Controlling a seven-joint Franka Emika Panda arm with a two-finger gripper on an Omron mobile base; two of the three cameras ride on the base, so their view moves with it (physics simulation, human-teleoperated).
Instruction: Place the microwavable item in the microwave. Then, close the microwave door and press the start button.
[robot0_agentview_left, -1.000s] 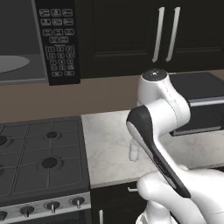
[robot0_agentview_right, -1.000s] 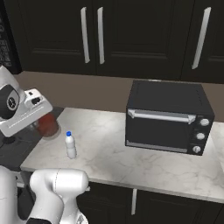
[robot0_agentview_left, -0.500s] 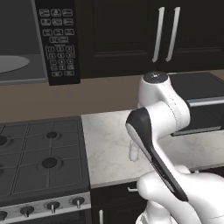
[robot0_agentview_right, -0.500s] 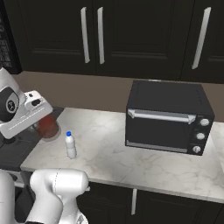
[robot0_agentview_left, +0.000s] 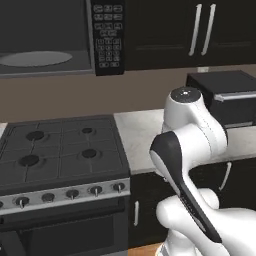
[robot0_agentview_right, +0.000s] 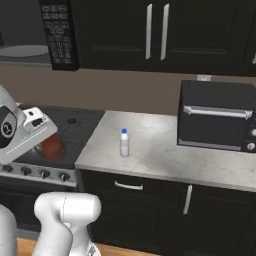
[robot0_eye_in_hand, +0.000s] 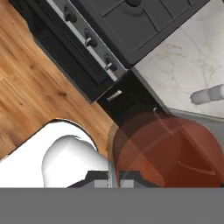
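I have the gripper (robot0_eye_in_hand: 114, 175) clamped on the glass tumbler (robot0_eye_in_hand: 164, 151), which sits right at the fingers in the hand view, its reddish-brown liquid tinting everything behind it. In the right base view the tumbler (robot0_agentview_right: 51, 146) hangs at the hand, in front of the stove (robot0_agentview_right: 60, 145) and below the microwave (robot0_agentview_right: 30, 35). The microwave cavity stands open, its round turntable plate (robot0_agentview_left: 35, 58) bare, with the keypad panel (robot0_agentview_left: 108, 35) just beside it. The carry, as I judge it, wants a slow lift with the tumbler kept upright (a tilt would slop the drink), clearing the cavity's lower lip before setting down on the plate. The white bottle (robot0_agentview_right: 124, 143) stays on the counter (robot0_agentview_right: 165, 155), capped, well apart from the toaster oven (robot0_agentview_right: 216, 117).
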